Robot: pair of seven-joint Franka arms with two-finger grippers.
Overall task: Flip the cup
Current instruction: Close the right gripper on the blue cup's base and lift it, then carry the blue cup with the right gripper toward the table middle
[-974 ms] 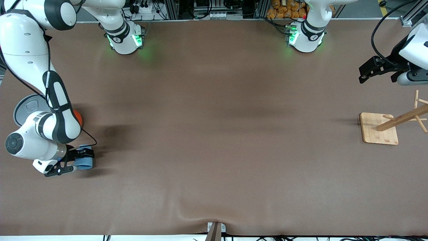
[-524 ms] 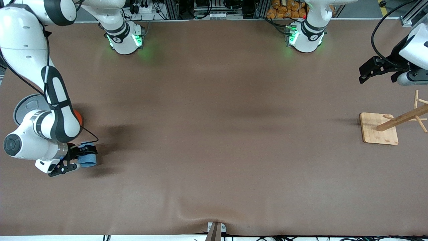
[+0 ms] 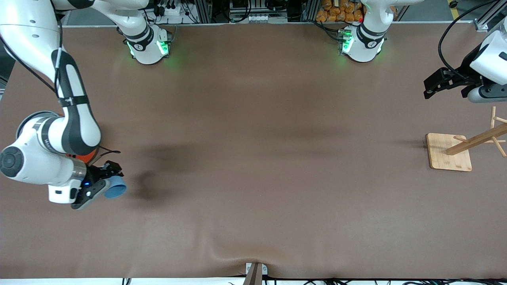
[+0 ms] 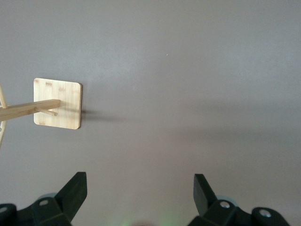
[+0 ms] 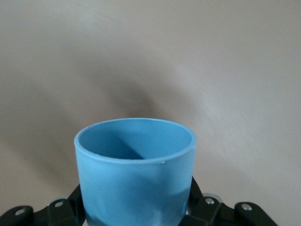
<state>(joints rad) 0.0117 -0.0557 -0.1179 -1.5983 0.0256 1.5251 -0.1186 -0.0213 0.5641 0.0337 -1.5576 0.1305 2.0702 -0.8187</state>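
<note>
My right gripper (image 3: pixel 106 179) is shut on the light-blue cup (image 3: pixel 115 190) and holds it tilted above the brown table at the right arm's end. In the right wrist view the cup (image 5: pixel 135 174) fills the space between the black fingers (image 5: pixel 197 197), its open mouth facing up in the picture. My left gripper (image 3: pixel 429 89) is open and empty, held up over the left arm's end of the table; its two fingertips (image 4: pixel 75 188) stand wide apart in the left wrist view.
An orange can (image 3: pixel 89 156) shows partly under the right arm's wrist. A wooden rack on a square base (image 3: pixel 449 152) stands at the left arm's end; it also shows in the left wrist view (image 4: pixel 59 103). A grey bracket (image 3: pixel 255 271) sits at the table's near edge.
The right gripper has lifted the cup off the table and turned it, so its mouth now points outward. The right arm's elbow has swung. The left arm has barely moved.
</note>
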